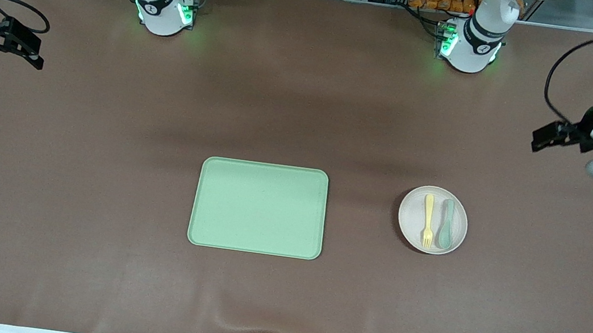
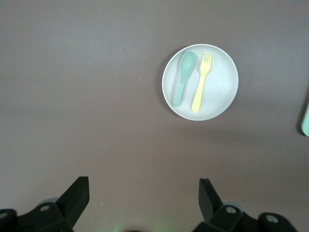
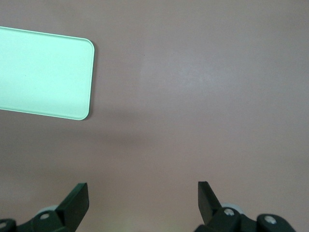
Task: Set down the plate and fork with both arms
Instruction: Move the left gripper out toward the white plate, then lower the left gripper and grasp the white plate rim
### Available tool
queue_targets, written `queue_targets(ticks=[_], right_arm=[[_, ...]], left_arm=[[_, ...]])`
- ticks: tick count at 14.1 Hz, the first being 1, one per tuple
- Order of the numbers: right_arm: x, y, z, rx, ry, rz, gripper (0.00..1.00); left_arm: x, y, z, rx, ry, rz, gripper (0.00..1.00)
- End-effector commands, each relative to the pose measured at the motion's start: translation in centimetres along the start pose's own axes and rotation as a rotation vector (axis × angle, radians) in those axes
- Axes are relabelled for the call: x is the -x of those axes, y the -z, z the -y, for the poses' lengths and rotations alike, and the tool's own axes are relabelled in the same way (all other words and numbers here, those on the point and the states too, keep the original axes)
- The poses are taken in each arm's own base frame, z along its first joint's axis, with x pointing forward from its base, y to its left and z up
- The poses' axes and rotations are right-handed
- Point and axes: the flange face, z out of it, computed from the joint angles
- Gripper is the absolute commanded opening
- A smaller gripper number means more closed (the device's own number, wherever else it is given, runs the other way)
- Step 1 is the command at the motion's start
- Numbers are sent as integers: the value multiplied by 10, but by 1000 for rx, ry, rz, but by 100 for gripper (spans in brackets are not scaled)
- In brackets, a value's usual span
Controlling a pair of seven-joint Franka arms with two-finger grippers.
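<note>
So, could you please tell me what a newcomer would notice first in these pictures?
Probably the light-green tray lying bare mid-table, then the pale plate beside it toward the left arm's end, carrying a yellow fork and a teal spoon side by side. The left gripper and right gripper wait with jaws open over the table's two ends.

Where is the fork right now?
In the front view the fork lies on the plate beside the spoon, toward the left arm's end of the table from the green tray.
</note>
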Motion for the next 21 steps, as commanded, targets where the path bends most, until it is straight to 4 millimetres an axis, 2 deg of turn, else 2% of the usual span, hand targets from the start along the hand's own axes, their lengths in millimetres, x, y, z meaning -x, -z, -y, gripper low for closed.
queue_targets(ticks=[1,3,6,8,9,12,14,19,20,21], right_arm=[[0,3,0,-1,-2,2,100],[-1,3,-1,-1,-3,0,100],[-1,3,-1,-1,-3,2,100],[0,3,0,-1,-2,2,100],[-1,3,-1,-1,-3,2,100],[0,3,-1,-1,-3,2,100],[0,3,-1,-1,-3,3,100],[0,3,-2,-1,-5,3,100],[0,3,-1,-1,-3,2,100],[0,3,-1,-1,-3,3,100]], left_arm=[[-27,-58,8,18,18,44,100],[-44,-102,13,25,33,46,100],[-74,-177,39,89,109,70,100],[-90,-210,66,139,183,55,100],[-95,-224,68,144,189,52,100],[-102,-254,73,158,213,5,100],[-104,-271,66,223,260,15,100],[-107,-300,67,350,254,22,100],[-107,-306,66,373,248,28,98],[-107,-309,65,387,240,30,90]])
